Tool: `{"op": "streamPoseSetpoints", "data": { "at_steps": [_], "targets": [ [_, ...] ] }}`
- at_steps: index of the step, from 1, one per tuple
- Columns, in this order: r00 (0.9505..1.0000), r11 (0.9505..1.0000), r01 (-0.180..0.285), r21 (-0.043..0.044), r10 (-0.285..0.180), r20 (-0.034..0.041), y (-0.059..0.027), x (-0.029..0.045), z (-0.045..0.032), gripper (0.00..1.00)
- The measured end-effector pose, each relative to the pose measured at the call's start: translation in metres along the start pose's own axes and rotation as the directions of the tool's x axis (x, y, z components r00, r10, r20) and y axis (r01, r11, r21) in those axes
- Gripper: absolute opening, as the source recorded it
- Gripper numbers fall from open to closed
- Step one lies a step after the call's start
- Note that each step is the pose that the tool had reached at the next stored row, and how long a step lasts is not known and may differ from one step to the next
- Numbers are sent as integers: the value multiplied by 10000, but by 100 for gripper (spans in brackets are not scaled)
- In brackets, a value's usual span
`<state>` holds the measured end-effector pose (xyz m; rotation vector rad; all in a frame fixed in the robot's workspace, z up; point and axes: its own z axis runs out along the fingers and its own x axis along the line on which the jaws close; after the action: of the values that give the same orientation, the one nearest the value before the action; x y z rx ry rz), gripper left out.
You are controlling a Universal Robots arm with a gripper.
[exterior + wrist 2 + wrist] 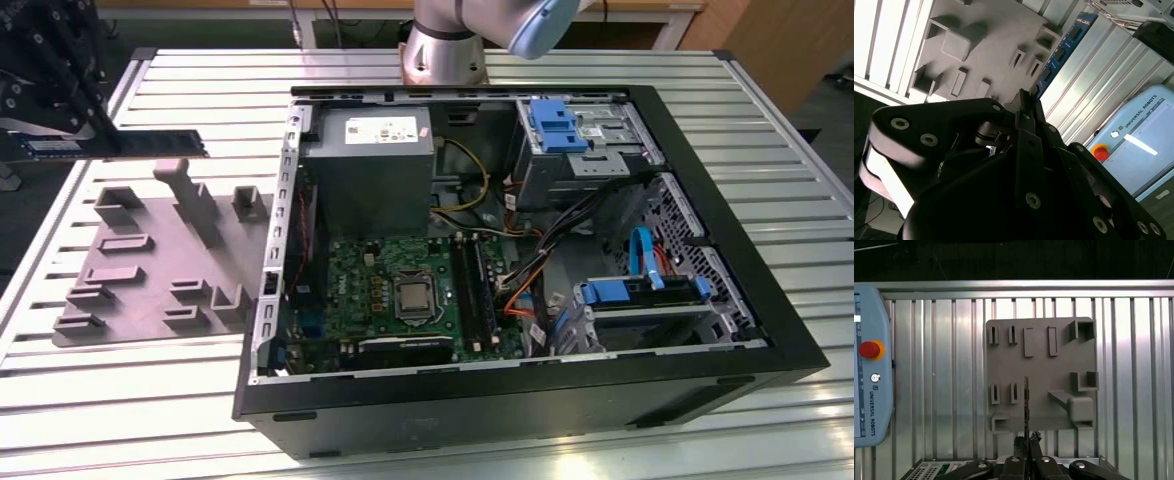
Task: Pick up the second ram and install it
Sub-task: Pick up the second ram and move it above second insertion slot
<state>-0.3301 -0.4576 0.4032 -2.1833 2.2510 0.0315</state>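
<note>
The second ram (147, 143) is held clamped edge-on between gripper (1026, 440) fingers, jutting past the fingertips over grey tray (1041, 340); pick-up judged done, install pending, alignment with motherboard slot (475, 285) judged needed

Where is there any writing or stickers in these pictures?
Pale blue control tablet: printed letters along its edge, near the red button.
Grey power box in the computer case: white sticker, print too small to read.
The second ram, held in the hand: pale label, too blurred to read.
</note>
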Motion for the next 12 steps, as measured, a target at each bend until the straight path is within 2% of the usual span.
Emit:
{"op": "streamPoseSetpoints", "data": {
  "at_steps": [12],
  "targets": [
    [10000,10000,0,0,0,-1,-171,-5,0,14]
  ]
}}
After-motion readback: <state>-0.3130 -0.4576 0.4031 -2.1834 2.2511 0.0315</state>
